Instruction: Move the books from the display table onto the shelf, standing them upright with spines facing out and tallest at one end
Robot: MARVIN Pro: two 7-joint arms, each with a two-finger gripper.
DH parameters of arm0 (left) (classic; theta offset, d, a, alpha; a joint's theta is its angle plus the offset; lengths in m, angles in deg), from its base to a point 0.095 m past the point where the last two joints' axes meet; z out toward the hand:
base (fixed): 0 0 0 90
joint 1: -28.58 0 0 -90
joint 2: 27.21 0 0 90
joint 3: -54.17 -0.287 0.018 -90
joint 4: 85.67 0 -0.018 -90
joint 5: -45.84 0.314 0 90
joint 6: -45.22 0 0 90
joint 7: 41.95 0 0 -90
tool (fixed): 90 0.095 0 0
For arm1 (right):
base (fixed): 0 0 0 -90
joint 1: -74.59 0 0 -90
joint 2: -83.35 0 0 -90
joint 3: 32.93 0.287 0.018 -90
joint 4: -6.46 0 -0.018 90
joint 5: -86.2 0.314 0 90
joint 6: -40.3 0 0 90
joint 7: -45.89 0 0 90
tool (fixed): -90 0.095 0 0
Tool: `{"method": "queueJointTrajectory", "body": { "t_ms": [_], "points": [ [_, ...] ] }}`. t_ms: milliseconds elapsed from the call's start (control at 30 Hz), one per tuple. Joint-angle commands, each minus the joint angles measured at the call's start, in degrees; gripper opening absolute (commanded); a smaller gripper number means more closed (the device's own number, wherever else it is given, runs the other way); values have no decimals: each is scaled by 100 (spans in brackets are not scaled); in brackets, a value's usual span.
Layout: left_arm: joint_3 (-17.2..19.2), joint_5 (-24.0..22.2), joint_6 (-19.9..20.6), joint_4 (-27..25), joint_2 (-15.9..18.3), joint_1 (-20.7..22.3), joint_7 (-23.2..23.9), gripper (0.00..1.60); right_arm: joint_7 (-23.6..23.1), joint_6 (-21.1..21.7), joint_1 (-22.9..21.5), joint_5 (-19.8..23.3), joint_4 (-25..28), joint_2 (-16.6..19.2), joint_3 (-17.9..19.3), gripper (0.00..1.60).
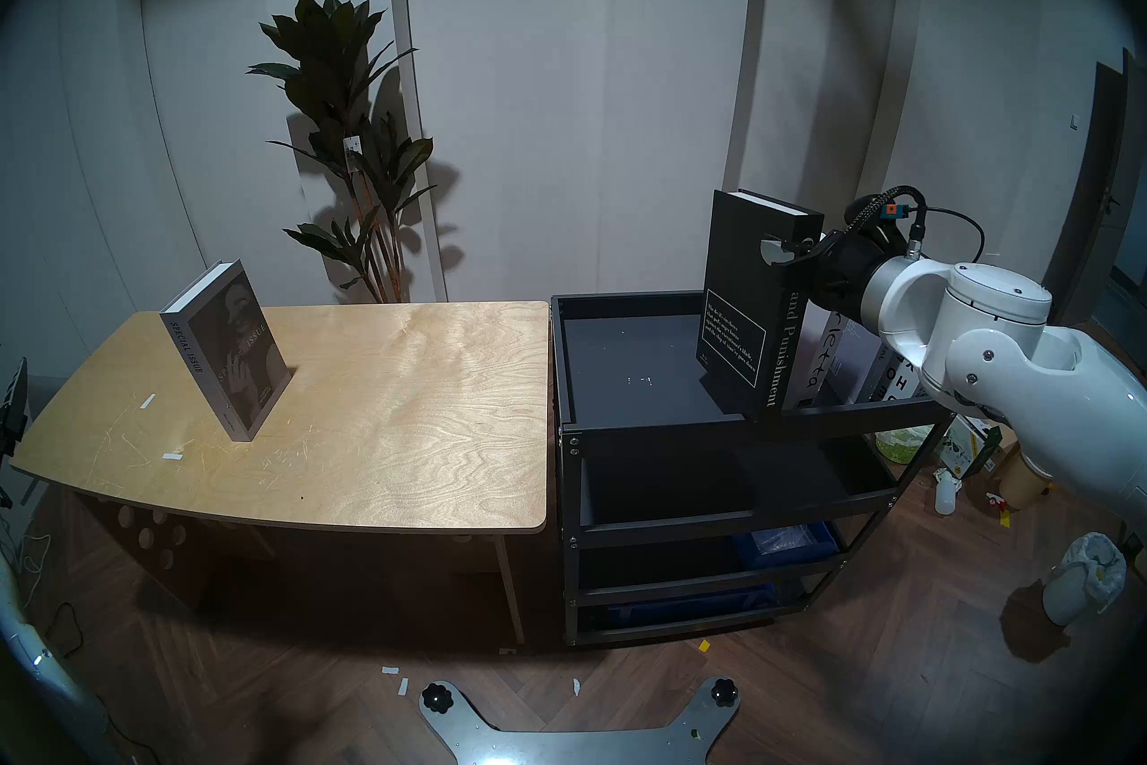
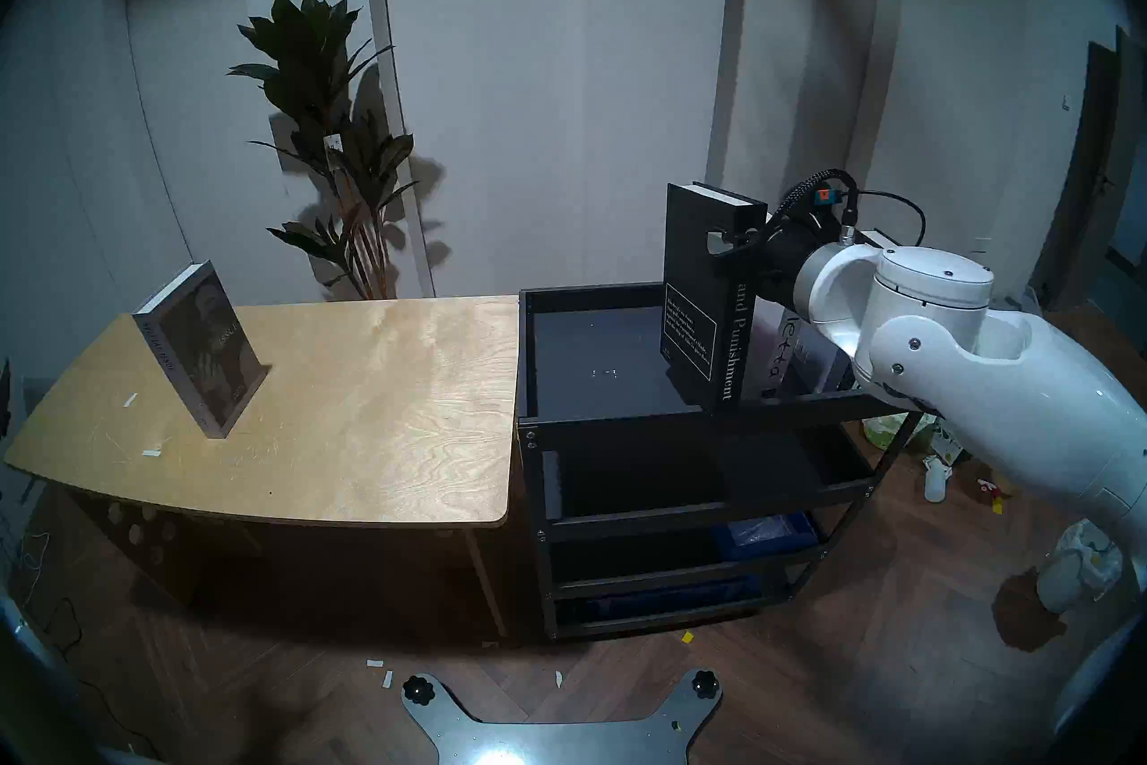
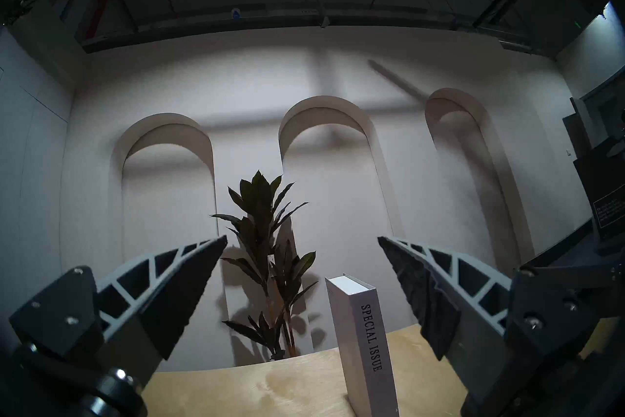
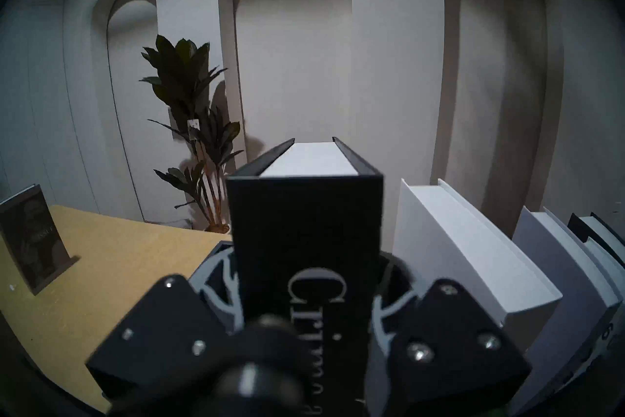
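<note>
**Black hardback pinched at the shelf; grey one alone on the counter**

Head views: The right pincer (image 1: 783,252) is clamped across the spine of a thick, matte black hardback (image 1: 738,310) lettered "and Punishment" in white serif type. The book is upright, its lower end at the front rim of the shelf (image 1: 658,425), a black metal rack with a raised-rim dark grey top tray. Just beside it, on its right, stands a white book (image 1: 822,357) with thin black lettering; more spines behind the arm are mostly hidden. On the pale plywood counter (image 1: 385,403), rounded at the corners, wavy-grained and scratched, a grey hardback (image 1: 226,348) marked SPECIAL ISSUE stands on end, leaning slightly.

Left wrist view: The left pincer (image 3: 302,242) is spread wide, holding nothing; its fingers (image 3: 179,284) are grey trusses faced with dark, rough pads. The grey book's pale spine and white page block rise from the counter between them, farther off.

Right wrist view: The black spine fills the pincer's grip, with its white page block above. White and grey books lean to the right of it.
</note>
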Motion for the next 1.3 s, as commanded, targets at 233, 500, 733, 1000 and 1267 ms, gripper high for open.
{"method": "queueJointTrajectory", "body": {
  "t_ms": [233,500,733,1000,1267],
  "points": [
    [21,-26,43,-193,52,-39,-7,160,-719,-558,-288,-428,-311,-137,271,0],
    [24,-28,56,-220,41,-53,-7,160,-819,-428,-416,-715,-477,-483,50,0],
    [29,-24,65,-234,33,-56,-7,160,-933,-220,-649,-988,-893,-863,-278,0],
    [33,-19,69,-241,29,-56,-7,160,-988,-95,-766,-1179,-1220,-1121,-532,0],
    [36,-15,71,-244,27,-54,-7,160,-1057,-78,-771,-1322,-1394,-1239,-706,0]
  ]
}}
